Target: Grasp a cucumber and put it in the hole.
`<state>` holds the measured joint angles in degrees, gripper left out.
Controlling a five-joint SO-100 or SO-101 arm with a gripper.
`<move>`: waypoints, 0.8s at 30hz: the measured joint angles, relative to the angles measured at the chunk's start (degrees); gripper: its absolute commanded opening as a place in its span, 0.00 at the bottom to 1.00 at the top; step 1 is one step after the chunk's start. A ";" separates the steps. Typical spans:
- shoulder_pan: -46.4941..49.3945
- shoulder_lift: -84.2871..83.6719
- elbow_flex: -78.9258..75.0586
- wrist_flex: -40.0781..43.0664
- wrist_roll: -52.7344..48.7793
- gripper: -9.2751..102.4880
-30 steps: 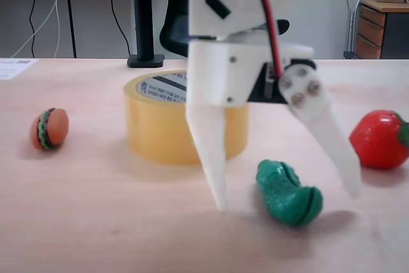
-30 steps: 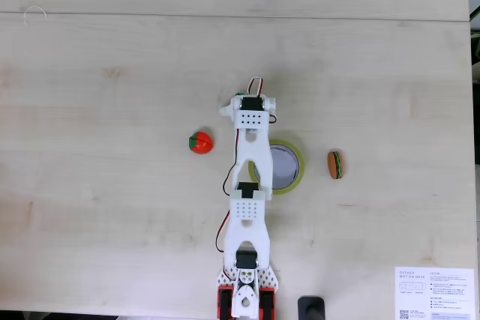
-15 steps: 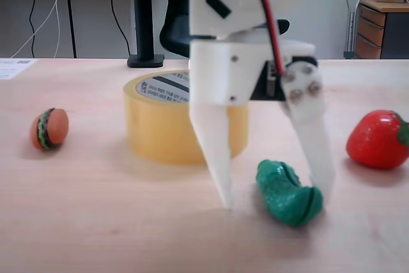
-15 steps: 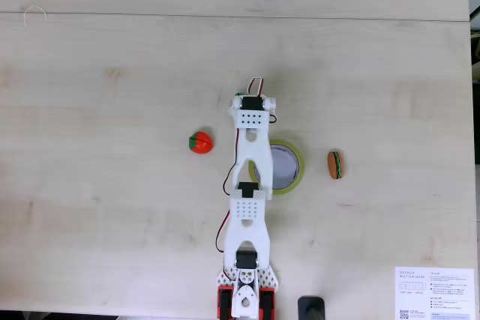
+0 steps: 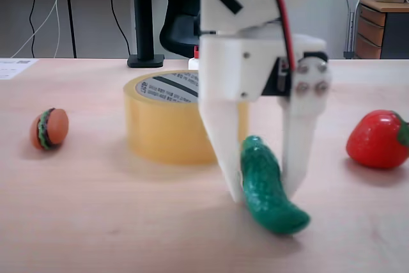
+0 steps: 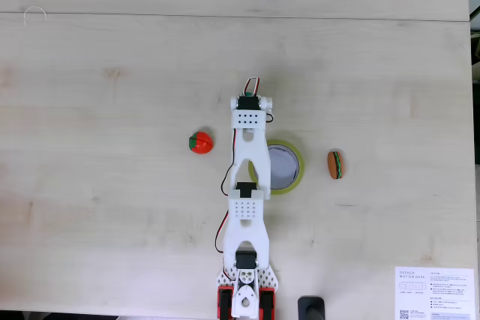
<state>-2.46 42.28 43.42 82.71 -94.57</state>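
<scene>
In the low fixed view my white gripper [image 5: 262,191] is shut on the dark-green cucumber [image 5: 271,206], with one finger on each side of its upper half. The cucumber is tilted, its lower end pointing right and down near the tabletop; I cannot tell whether it touches. The yellowish tape roll [image 5: 160,126] stands just behind and to the left, and the hole [image 5: 167,85] faces up. From above, the arm [image 6: 247,185] reaches past the left rim of the tape roll [image 6: 298,174] and its hole [image 6: 283,167], and the wrist hides the fingers.
A red toy strawberry [image 5: 377,139] lies to the right in the low view and left of the arm from above [image 6: 199,142]. A small toy burger [image 5: 50,128] [image 6: 335,164] sits on the roll's other side. A printed sheet [image 6: 435,294] lies near the arm's base.
The fingers have closed from wide open onto the cucumber. The cucumber has turned from lying flat to tilted between them, and the gripper has shifted slightly right in the low view.
</scene>
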 measured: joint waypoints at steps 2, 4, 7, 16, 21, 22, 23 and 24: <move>0.00 0.00 0.00 0.62 0.00 0.13; 0.00 0.00 0.00 0.88 0.00 0.13; 0.00 0.00 0.00 0.88 0.00 0.12; 0.00 0.00 0.00 2.99 0.00 0.08; 0.00 0.26 0.09 4.66 0.00 0.08; 0.00 0.26 0.09 4.83 0.00 0.08; 0.00 0.35 0.09 4.92 0.00 0.08; 0.00 0.35 0.09 4.92 0.00 0.08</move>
<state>-2.46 42.63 43.51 87.63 -94.57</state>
